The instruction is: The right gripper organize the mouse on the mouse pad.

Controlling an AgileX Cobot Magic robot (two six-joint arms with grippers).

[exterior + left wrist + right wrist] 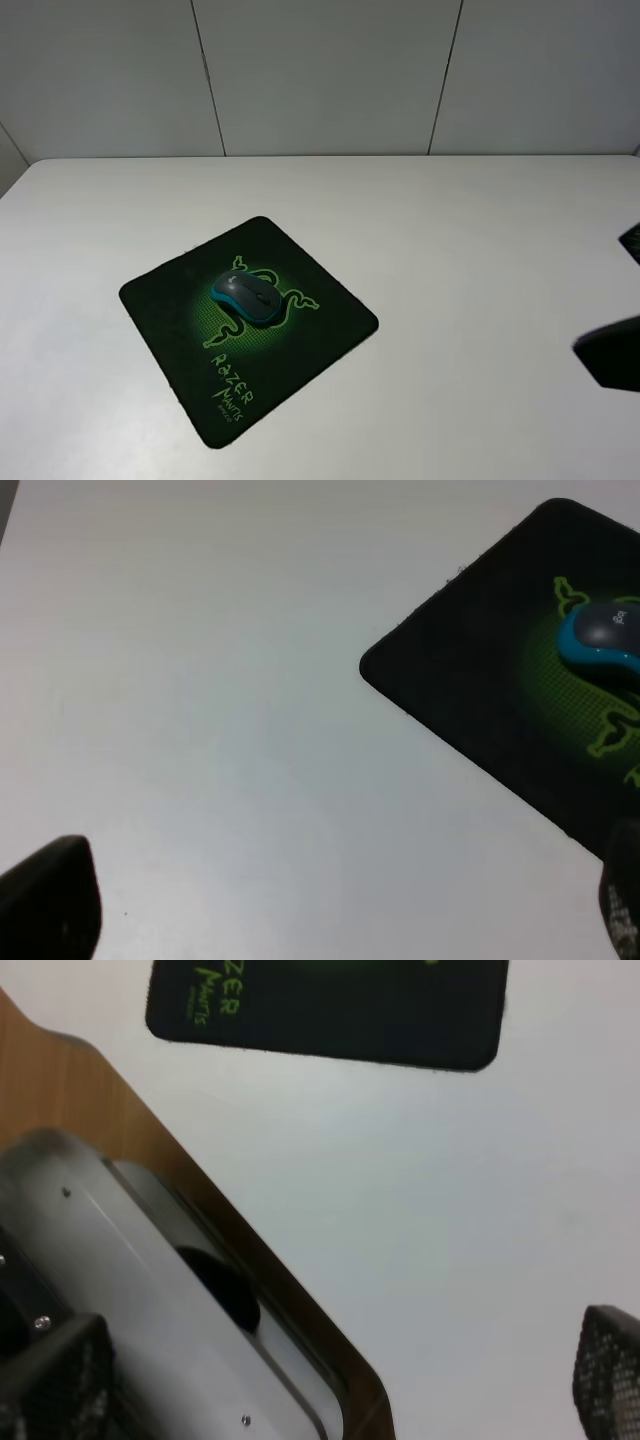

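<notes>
The mouse (246, 296), dark grey with teal sides, lies near the middle of the black mouse pad (170, 300), on its green logo. It also shows in the left wrist view (600, 635) on the pad (470, 650). My right gripper (622, 298) is at the table's right edge, far from the pad, open and empty; only its dark finger ends show. In the right wrist view the gripper (330, 1380) has its fingers wide apart, and the pad's corner (330, 1020) lies beyond it. My left gripper (335, 910) is open and empty over bare table beside the pad.
The white table (450, 250) ends at a panelled wall at the back. The right wrist view shows the table's wooden front edge (150, 1150) and a grey metal frame (150, 1290) beneath it.
</notes>
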